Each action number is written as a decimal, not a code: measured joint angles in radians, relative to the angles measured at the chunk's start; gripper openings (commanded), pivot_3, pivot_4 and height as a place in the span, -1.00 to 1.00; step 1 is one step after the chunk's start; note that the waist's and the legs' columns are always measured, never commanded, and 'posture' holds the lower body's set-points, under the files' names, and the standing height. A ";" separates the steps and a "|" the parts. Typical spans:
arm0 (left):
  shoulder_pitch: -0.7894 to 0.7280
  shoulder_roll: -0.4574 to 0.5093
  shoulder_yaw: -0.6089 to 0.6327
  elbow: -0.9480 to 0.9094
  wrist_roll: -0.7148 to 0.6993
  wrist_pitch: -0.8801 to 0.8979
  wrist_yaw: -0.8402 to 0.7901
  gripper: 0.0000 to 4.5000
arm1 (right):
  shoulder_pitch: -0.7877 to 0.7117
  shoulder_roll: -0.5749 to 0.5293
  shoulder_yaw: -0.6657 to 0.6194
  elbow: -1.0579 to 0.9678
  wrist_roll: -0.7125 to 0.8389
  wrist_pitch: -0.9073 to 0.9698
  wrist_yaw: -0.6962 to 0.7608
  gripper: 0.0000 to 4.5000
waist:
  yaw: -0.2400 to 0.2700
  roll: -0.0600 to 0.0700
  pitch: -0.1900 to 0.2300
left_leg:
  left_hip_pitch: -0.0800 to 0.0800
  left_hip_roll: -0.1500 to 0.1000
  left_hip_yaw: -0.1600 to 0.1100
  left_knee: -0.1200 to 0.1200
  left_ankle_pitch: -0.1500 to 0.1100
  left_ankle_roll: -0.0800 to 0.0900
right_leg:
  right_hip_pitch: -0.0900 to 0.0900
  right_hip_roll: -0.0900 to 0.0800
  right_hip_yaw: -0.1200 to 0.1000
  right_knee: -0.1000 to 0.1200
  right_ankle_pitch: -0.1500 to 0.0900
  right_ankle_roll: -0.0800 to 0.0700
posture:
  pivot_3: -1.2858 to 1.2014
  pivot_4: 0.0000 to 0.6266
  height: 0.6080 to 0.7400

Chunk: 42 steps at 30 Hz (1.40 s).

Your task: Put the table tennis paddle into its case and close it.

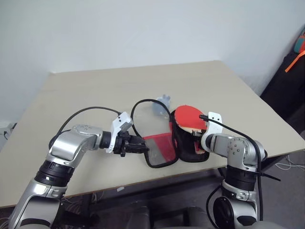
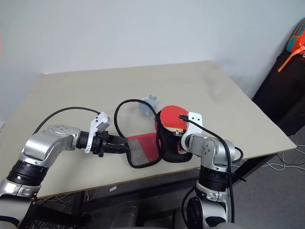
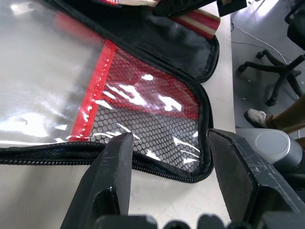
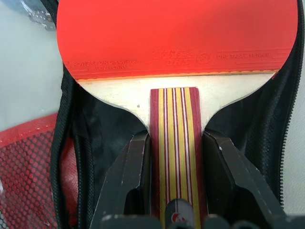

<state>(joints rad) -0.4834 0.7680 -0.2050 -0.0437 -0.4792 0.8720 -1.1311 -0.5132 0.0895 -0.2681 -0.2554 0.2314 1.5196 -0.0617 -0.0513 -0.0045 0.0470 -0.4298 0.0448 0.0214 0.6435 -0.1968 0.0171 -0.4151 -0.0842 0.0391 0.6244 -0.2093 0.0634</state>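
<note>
I saw the soft red zip case (image 1: 167,145) with black trim lying open, its mesh flap edge between my left gripper's (image 3: 169,179) released jaws. The flat red rubber paddle (image 4: 176,38) lay over its black lining, striped wooden handle clenched in my right gripper (image 4: 175,167).

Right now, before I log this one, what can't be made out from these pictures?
- Whether the left gripper touches the case flap: its fingers straddle the zip edge, contact unclear.
- Blue-grey thing behind the case: too small to identify.
- Case logo: not readable.
</note>
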 measured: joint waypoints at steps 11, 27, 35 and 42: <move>0.003 0.000 -0.001 0.001 0.000 -0.001 0.002 0.16 | 0.020 -0.006 0.023 -0.023 -0.006 0.019 0.002 -0.45 | 0.000 0.000 0.000 | 0.000 0.000 0.000 0.000 0.000 0.000 | 0.000 0.000 0.000 0.000 0.000 -0.001 | 0.03 -1.00 1.00; 0.028 0.000 -0.001 -0.023 -0.004 0.001 0.018 0.16 | 0.026 -0.005 0.046 -0.030 -0.015 0.033 0.015 -0.45 | -0.001 0.000 0.000 | 0.000 0.000 0.001 -0.001 0.000 0.000 | -0.002 0.000 0.000 0.000 0.000 -0.001 | 0.03 -1.00 1.00; 0.029 0.000 -0.001 -0.024 -0.005 0.003 0.019 0.16 | 0.027 0.002 0.067 -0.003 -0.026 -0.004 0.028 0.74 | 0.000 0.000 0.000 | 0.000 0.000 0.000 -0.001 0.000 0.000 | -0.003 0.000 0.000 0.000 0.000 -0.001 | 0.03 -1.00 1.00; 0.028 0.000 0.024 -0.021 -0.009 0.008 0.021 0.16 | 0.006 0.004 -0.001 0.012 -0.019 -0.070 0.052 0.99 | -0.001 0.000 0.000 | -0.001 0.000 0.001 -0.001 0.000 0.000 | -0.004 0.000 0.001 0.000 0.000 -0.001 | 0.03 -1.00 1.00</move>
<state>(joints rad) -0.4551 0.7680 -0.1808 -0.0645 -0.4884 0.8800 -1.1099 -0.5070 0.0932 -0.2688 -0.2438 0.2120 1.4499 -0.0094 -0.0520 -0.0045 0.0470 -0.4307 0.0451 0.0224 0.6423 -0.1969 0.0168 -0.4195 -0.0845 0.0396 0.6245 -0.2095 0.0627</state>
